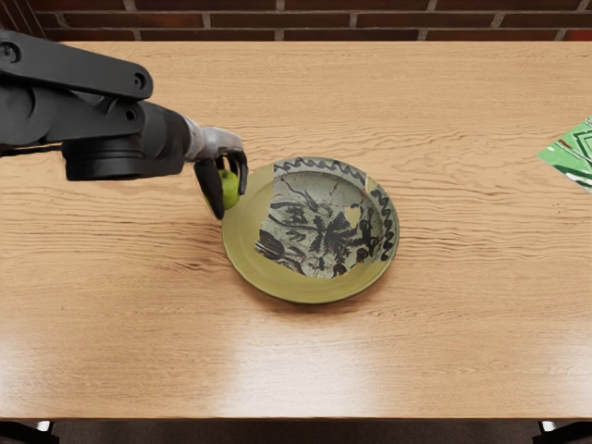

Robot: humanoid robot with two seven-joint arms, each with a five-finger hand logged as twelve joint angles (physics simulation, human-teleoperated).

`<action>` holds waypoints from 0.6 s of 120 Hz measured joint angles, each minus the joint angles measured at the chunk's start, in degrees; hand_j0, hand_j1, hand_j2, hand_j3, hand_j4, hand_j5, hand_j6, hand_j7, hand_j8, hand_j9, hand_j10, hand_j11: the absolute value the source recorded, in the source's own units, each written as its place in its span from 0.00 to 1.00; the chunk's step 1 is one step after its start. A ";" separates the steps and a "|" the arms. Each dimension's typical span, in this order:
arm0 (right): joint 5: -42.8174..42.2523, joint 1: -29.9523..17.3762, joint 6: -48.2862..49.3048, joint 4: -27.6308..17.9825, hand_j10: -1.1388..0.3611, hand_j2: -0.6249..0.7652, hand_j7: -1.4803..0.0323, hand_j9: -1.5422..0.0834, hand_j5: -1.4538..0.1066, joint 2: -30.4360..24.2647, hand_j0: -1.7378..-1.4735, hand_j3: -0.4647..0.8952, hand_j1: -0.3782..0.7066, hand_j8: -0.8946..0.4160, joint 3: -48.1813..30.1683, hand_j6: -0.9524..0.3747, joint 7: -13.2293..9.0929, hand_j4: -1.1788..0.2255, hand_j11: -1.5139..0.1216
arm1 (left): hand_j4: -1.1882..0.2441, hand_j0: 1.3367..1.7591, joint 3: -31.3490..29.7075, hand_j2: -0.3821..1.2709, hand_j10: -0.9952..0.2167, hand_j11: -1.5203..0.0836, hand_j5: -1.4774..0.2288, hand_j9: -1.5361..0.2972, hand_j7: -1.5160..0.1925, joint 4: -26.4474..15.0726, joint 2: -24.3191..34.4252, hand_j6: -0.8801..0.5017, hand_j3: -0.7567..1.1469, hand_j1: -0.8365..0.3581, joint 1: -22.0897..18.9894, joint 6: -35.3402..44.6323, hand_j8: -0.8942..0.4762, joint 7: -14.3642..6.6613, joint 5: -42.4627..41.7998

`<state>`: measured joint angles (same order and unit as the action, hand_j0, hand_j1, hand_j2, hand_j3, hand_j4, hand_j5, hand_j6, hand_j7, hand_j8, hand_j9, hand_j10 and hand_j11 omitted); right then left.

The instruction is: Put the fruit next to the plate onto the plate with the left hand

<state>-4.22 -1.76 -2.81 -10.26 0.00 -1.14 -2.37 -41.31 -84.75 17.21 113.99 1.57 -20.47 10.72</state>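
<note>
Wooden tabletop (139, 324) carried a patterned olive ceramic plate (242, 252); left hand (222, 168) was clamped on the small round green fruit (230, 189) beside its rim, presumably for lifting.

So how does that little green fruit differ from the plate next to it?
The fruit is small and round; the plate is far wider and shallow. The fruit is plain bright green, the plate a duller olive with a dark painted pattern. The left hand has its fingers curled around the fruit, while the plate lies ungrasped on the table. Both are greenish.
</note>
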 joint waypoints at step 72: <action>0.00 0.00 0.00 -0.01 0.74 0.45 0.96 0.93 0.91 0.00 0.30 0.34 0.06 0.66 0.00 0.70 0.00 0.82 0.91 | 0.29 0.72 5.64 0.41 0.32 0.19 0.17 0.17 0.17 2.44 -12.77 0.42 0.40 0.41 -1.86 4.75 0.47 -0.43 2.94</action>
<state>-4.22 -1.76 -2.81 -10.27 0.00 -1.14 -2.37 -35.67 -82.31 4.44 112.13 6.32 -20.90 13.65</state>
